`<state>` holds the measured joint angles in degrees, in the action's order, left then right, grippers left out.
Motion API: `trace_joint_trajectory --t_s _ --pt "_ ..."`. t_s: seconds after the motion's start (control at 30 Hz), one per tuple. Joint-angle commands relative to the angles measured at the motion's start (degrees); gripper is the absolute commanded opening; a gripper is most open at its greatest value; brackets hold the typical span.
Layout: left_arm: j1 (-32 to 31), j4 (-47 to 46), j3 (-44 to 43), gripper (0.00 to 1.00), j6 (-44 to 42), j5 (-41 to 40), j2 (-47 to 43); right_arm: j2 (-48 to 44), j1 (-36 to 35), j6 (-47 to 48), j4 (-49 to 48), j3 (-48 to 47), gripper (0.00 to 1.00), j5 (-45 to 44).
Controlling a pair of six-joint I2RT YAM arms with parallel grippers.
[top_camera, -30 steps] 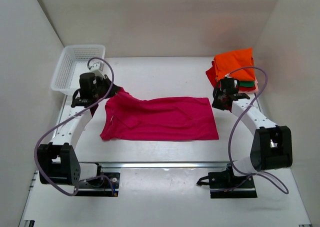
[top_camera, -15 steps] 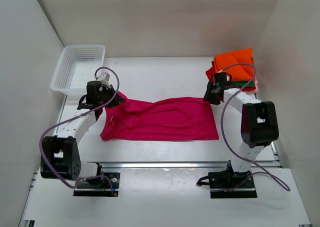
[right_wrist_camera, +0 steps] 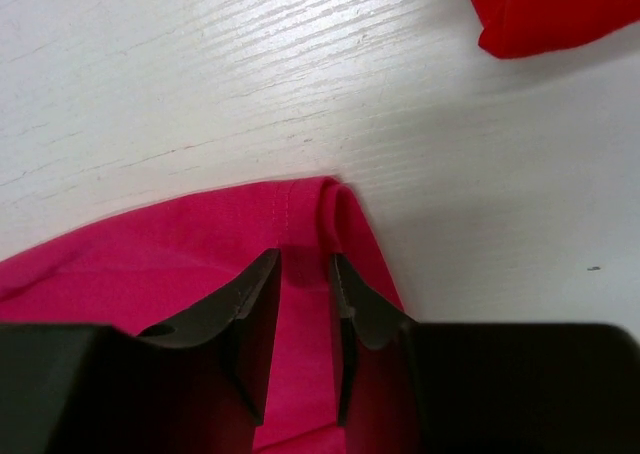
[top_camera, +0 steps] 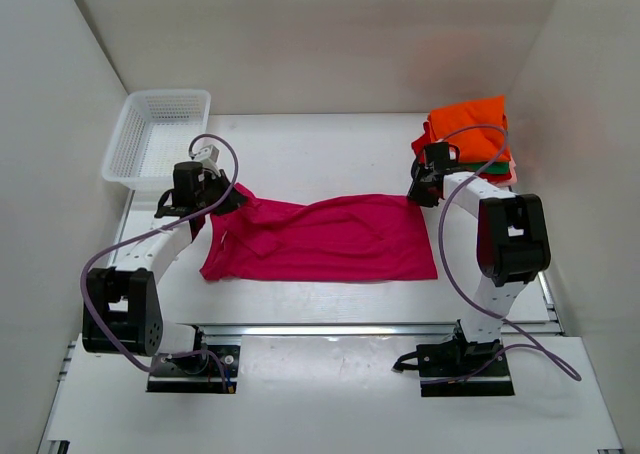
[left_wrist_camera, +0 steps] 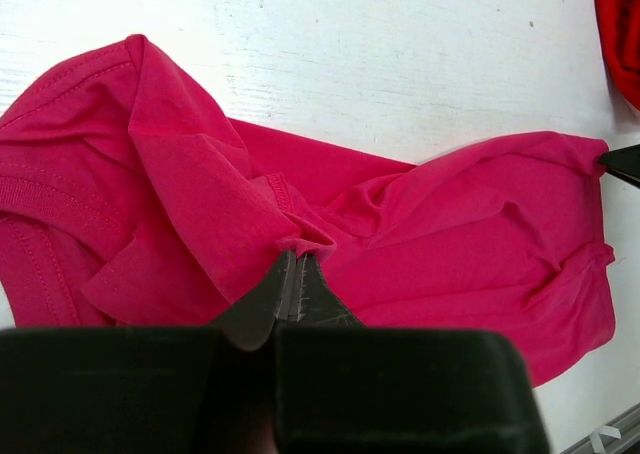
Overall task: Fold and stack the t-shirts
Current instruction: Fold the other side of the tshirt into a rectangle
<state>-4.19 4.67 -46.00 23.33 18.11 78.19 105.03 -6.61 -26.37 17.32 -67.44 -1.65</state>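
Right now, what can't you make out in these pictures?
Shirts under the orange shirt: top view, it covers them; count unclear.
Red shirt: right wrist view, cut off by the picture's edge.
Right fingers: right wrist view, magenta shirt fills their gap; grip unclear.
Left fingers: top view, hidden under the wrist.

High rear overview plus close downward wrist views, magenta t-shirt (top_camera: 320,239) common.

White-painted wooden worktop (top_camera: 330,144), grain showing close up. Boxed in by a plain white back wall (top_camera: 320,34) and white side walls (top_camera: 50,124). Lit softly and evenly, with only faint shadows. Metal rail (top_camera: 330,328) along the near edge.
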Motion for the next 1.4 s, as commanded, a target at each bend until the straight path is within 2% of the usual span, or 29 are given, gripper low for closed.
trace_joint_trajectory --t_s 0.0,0.1,0.23,0.4,0.43,0.47,0.5,0.7,0.9,1.1,1.37 --pt "0.49 -0.97 -1.2 0.0 -0.39 1.23 -0.32 0.7 0.37 -0.35 -0.45 -1.38 0.23 -1.07" --pt "0.32 -0.8 -1.72 0.0 -0.66 0.88 -0.15 0.87 0.64 -0.35 -0.27 -1.9 0.21 -0.2" --pt "1.19 -0.8 -1.9 0.0 -0.57 0.87 -0.06 1.14 0.46 -0.52 0.87 -2.0 0.26 -0.37" --pt "1.11 -0.62 -2.78 0.0 -0.66 0.87 0.29 1.92 0.72 0.09 1.04 -1.82 0.26 1.12" --pt "1.28 -0.45 -2.69 0.0 -0.66 0.18 0.12 1.84 0.72 0.18 0.79 -1.99 0.18 1.21" --pt "1.11 -0.62 -3.22 0.0 -0.57 0.61 0.73 2.28 0.64 0.27 0.78 -2.08 0.04 2.6" --pt "1.28 -0.71 -3.74 0.0 -0.66 0.26 0.56 2.19 1.16 0.44 0.96 -1.99 0.0 2.7" --pt "2.78 0.17 -13.75 0.0 -1.88 -0.44 7.31 0.79 1.86 4.03 3.41 -6.82 0.0 3.58" --pt "3.3 1.48 -19.74 0.0 -1.8 -0.97 8.64 -2.81 3.36 6.59 6.14 -9.29 0.0 4.2" --pt "3.83 2.63 -18.52 0.0 -2.51 -0.35 6.28 -7.11 4.15 8.79 8.43 -7.62 0.0 4.29" --pt "4.19 4.56 -14.04 0.0 -3.56 -0.88 1.27 -15.38 6.44 9.58 9.31 -0.16 0.01 7.27"
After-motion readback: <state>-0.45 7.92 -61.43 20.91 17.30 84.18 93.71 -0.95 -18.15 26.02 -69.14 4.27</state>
